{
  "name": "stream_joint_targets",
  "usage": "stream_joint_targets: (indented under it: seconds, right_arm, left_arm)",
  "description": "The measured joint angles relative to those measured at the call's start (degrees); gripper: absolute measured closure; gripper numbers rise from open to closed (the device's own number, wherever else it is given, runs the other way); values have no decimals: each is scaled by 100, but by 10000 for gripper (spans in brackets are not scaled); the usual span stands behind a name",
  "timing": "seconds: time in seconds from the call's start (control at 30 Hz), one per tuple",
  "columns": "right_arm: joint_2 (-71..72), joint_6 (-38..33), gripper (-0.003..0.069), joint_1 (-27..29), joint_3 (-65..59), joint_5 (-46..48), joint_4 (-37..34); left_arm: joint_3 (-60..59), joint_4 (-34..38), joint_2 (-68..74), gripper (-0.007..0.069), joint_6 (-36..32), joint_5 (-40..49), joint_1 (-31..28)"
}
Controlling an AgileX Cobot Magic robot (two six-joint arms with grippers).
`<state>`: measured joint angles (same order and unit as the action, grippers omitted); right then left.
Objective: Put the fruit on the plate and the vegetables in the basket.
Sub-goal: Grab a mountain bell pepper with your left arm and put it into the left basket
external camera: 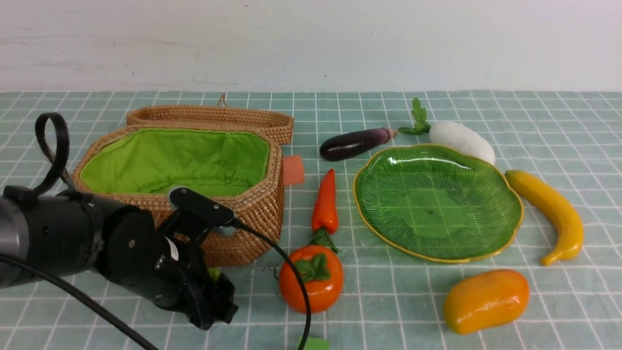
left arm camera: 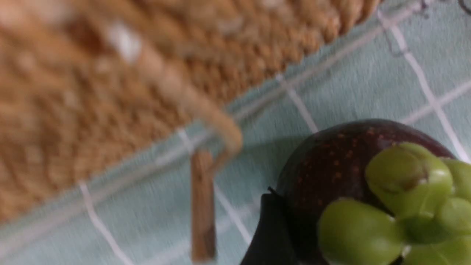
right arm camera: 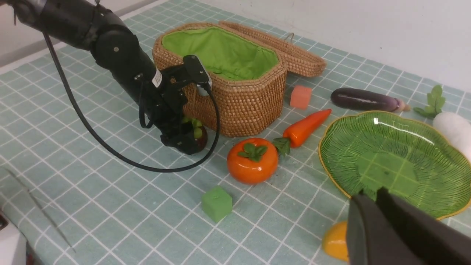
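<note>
**Mangosteen by the basket wall**

Our left claw is down over the mangosteen, which sits on the table just beside the near wall of the basket. The jaws straddle the fruit with one finger against its side; we cannot tell whether they grip it yet. Our right claw is closed and empty high above the table, short of the plate.

We judge the fruit hard, light and slippery. It is best pinched across its widest part, below the green cap.

The wicker crowds one side. The persimmon and carrot lie between fruit and plate, so we would lift it clear over them.
</note>
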<state>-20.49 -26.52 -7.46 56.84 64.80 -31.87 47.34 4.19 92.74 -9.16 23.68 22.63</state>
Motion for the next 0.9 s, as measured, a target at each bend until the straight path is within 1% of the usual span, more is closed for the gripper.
stream_joint_targets:
  seconds: [0.07,0.13,0.17,0.2,0.27,0.3,0.4,0.43,0.47,0.57,0.63,0.67,0.7,0.8,0.87,0.9]
  right_arm:
    - [0,236,612,0,0,-6,122]
    - [0,409,612,0,0,-20,221]
    - [-7,713,610,0,0,-52,405]
    - [-12,995,610,0,0,-58,581]
    - [-26,1493,607,0,0,-53,906]
    - [-38,1623,606,0,0,-40,1003]
    - [-57,1780,604,0,0,-15,1139]
    - [-57,1781,604,0,0,-15,1146]
    - [-62,1815,604,0,0,-7,1185]
    - [-62,1870,604,0,0,-5,1241]
    - [-62,1926,604,0,0,10,1248]
    - [-62,1926,604,0,0,25,1248]
    - [-62,1932,604,0,0,40,1248]
    - [-64,1938,604,0,0,126,1248]
    - [-64,1932,604,0,0,171,1248]
    - [-64,1932,604,0,0,172,1248]
  left_arm:
    - [70,362,-252,80,11,543,76]
    - [130,519,-423,80,2,726,171]
    - [278,700,-691,80,-63,825,426]
    - [415,762,-789,80,-119,804,588]
    - [960,893,-797,80,-175,586,1150]
    - [1248,910,-630,80,-187,522,1375]
    - [2105,904,-92,80,-252,373,1676]
    - [2105,904,-30,80,-252,373,1696]
    - [2769,904,432,80,-281,307,1793]
    - [4013,904,1497,80,-294,308,1849]
    - [4807,893,2273,80,-299,473,1849]
    - [5065,888,2448,80,-299,532,1849]
    - [5065,880,2506,80,-299,532,1849]
    - [6061,833,3390,80,-310,823,1860]
    - [6451,760,3715,80,-327,905,1866]
    - [6451,752,3742,80,-327,905,1866]
